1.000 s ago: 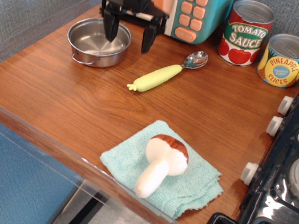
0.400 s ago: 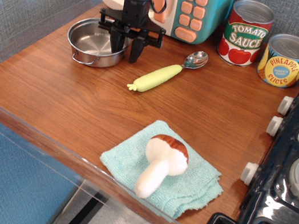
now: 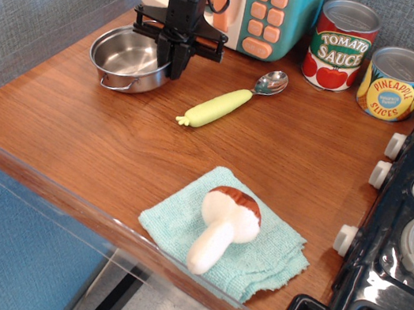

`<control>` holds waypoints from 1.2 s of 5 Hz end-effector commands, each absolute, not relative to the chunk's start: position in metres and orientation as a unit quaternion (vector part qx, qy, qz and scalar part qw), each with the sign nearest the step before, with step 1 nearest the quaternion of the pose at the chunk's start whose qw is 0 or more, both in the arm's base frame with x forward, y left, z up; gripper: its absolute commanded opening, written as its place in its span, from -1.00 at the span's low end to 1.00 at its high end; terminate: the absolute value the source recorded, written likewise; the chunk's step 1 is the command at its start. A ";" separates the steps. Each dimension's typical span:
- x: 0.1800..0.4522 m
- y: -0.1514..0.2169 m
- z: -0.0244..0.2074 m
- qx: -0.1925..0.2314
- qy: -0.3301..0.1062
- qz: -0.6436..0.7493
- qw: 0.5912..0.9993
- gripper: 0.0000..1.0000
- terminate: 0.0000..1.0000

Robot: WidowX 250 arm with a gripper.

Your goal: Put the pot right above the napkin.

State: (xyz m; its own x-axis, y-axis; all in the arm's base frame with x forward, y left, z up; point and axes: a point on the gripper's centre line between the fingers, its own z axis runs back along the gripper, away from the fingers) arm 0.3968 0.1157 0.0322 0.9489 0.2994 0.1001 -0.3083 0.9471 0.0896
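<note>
The small shiny steel pot (image 3: 128, 58) with wire loop handles sits at the back left of the wooden counter. My black gripper (image 3: 173, 59) hangs over its right rim with the fingers closed together on that rim. The pot looks slightly tilted or lifted at that side. The light teal napkin (image 3: 180, 218) lies at the front middle of the counter, with a plush mushroom (image 3: 224, 224) lying on it.
A yellow-green handled spoon (image 3: 228, 103) lies between pot and napkin. A toy microwave (image 3: 249, 6) stands behind the gripper. A tomato sauce can (image 3: 339, 46) and a pineapple can (image 3: 393, 84) stand at the back right. A black stove (image 3: 409, 239) borders the right side.
The gripper's fingers went from wide open astride the pot's right rim to closed on it. The pot has shifted slightly left and up.
</note>
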 end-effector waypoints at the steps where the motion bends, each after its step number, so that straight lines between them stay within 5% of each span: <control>1: 0.376 0.060 0.114 0.043 -0.092 0.107 0.989 -1.00 -1.00; 2: 0.361 0.012 0.112 0.032 -0.095 0.047 0.994 -1.00 -1.00; 4: 0.368 -0.084 0.071 0.031 -0.084 -0.043 0.995 -1.00 -1.00; 6: 0.384 -0.107 0.043 0.041 -0.063 -0.071 0.995 -1.00 -1.00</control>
State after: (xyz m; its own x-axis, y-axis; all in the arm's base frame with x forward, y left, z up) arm 0.3867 -0.1123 0.0222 0.9881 -0.1373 0.0699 0.1300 0.9864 0.1003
